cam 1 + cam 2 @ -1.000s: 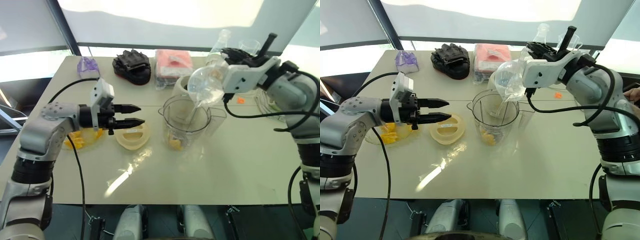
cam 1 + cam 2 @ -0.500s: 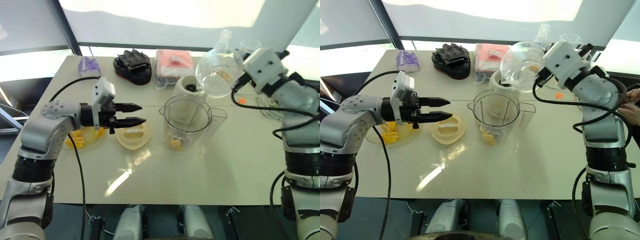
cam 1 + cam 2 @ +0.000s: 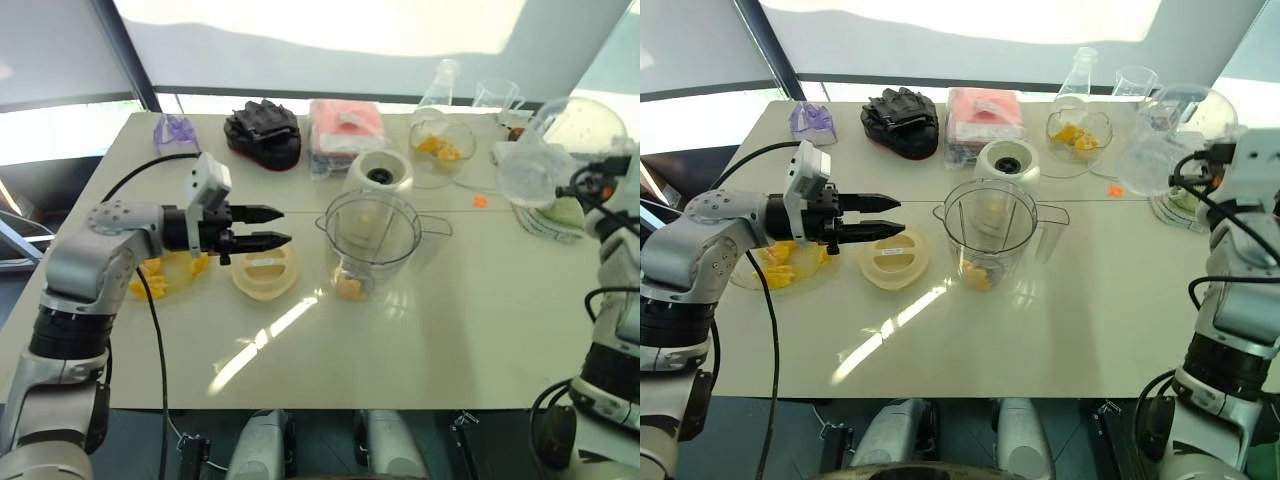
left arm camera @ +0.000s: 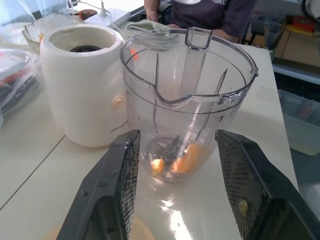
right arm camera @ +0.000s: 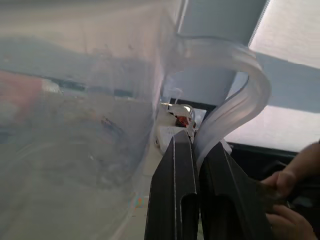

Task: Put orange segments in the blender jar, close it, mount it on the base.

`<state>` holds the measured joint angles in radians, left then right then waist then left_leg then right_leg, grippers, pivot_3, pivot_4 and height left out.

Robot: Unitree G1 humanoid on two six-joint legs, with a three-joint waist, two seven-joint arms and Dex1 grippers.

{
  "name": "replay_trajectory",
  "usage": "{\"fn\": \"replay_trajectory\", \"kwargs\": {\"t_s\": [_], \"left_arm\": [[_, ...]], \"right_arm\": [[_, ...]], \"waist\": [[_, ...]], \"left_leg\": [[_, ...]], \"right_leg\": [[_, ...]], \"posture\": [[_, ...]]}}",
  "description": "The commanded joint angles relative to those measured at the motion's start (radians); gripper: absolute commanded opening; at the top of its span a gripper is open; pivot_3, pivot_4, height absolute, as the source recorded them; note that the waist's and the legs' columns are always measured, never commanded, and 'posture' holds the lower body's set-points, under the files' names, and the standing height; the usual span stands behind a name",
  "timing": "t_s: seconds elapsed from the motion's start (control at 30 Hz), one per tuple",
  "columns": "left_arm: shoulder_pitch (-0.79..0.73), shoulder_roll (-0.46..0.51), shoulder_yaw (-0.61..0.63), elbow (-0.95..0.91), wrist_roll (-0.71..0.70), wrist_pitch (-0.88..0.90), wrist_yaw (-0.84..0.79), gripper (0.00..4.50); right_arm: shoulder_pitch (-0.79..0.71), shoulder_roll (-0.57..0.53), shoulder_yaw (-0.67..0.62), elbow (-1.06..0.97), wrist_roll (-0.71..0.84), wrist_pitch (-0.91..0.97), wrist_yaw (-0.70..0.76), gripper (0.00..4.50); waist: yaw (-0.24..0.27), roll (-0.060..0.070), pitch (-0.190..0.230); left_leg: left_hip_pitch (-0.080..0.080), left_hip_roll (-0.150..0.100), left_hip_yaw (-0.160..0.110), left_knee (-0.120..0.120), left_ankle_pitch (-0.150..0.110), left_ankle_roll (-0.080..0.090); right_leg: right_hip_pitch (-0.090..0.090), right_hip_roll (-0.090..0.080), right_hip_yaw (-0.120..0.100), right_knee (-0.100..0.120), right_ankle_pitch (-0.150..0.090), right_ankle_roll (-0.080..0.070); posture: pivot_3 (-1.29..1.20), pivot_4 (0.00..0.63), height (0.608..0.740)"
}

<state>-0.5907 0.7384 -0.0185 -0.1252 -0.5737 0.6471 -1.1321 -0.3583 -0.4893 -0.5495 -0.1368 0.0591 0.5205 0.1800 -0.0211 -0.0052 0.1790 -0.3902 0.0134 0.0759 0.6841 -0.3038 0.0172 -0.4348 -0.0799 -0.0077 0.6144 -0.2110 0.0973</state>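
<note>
On the near half of the bench [image 3: 450, 350] the blender jar [image 3: 375, 245] stands upright and uncovered at the middle, its mouth facing up and its handle turned toward the robot's right. A few orange segments [image 3: 349, 288] lie at its bottom around the blade.

Just to the jar's left lies the flat cream lid [image 3: 266, 273], and directly above that lid hovers the left claw [image 3: 268, 228], released and empty, its fingers level and pointing straight at the jar. Farther left, a shallow glass dish [image 3: 170, 278] holds more orange pieces under the left forearm.

Closing the jar looks like the coming step, and it turns on this: the lid sits right below the left claw, flat on the bench, with the jar a short reach along the direction the claw points. The left arm is far nearer to both than the right.

Behind the jar and just beside it stands the cream base [image 3: 379, 172], its dark socket up, apart from the jar. A glass bowl [image 3: 442, 150] of fruit sits beyond it.

At the far right edge the right claw [image 5: 195, 145] is clenched on the curved handle of a clear glass pitcher [image 3: 545, 150], which looks empty, held well away from the jar. A person's hand [image 5: 280, 192] shows near there.
</note>
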Motion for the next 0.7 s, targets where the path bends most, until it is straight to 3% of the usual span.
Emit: {"fn": "replay_trajectory", "kwargs": {"t_s": [0.03, 0.27, 0.7], "left_arm": [[0.039, 0.025, -0.002, -0.064, 0.011, -0.006, -0.004, 2.46], [0.112, 0.011, 0.011, -0.15, -0.009, 0.035, 0.055, 2.46], [0.197, -0.021, 0.011, -0.219, -0.019, 0.065, 0.147, 2.46]], "right_arm": [[0.065, 0.045, -0.003, 0.039, -0.031, -0.111, -0.091, 0.01], [0.12, 0.129, 0.023, 0.215, -0.035, -0.251, -0.2, 0.01], [0.077, 0.153, 0.106, 0.555, -0.057, -0.466, -0.33, 0.01]], "waist": [[-0.001, 0.0, 0.0], [0.0, 0.0, 0.0], [0.0, 0.0, 0.0]], "left_leg": [[0.0, 0.0, 0.0, 0.0, 0.0, 0.0], [0.001, 0.001, 0.0, 0.0, 0.0, 0.0], [0.001, 0.001, 0.0, 0.0, 0.0, 0.0]], "right_leg": [[0.0, 0.0, 0.0, 0.0, 0.0, 0.0], [0.0, 0.0, 0.003, 0.001, -0.001, -0.003], [0.0, 0.0, 0.003, 0.001, -0.001, -0.003]], "posture": [[0.0, 0.15, 0.74], [0.0, 0.15, 0.74], [0.0, 0.15, 0.74]]}}
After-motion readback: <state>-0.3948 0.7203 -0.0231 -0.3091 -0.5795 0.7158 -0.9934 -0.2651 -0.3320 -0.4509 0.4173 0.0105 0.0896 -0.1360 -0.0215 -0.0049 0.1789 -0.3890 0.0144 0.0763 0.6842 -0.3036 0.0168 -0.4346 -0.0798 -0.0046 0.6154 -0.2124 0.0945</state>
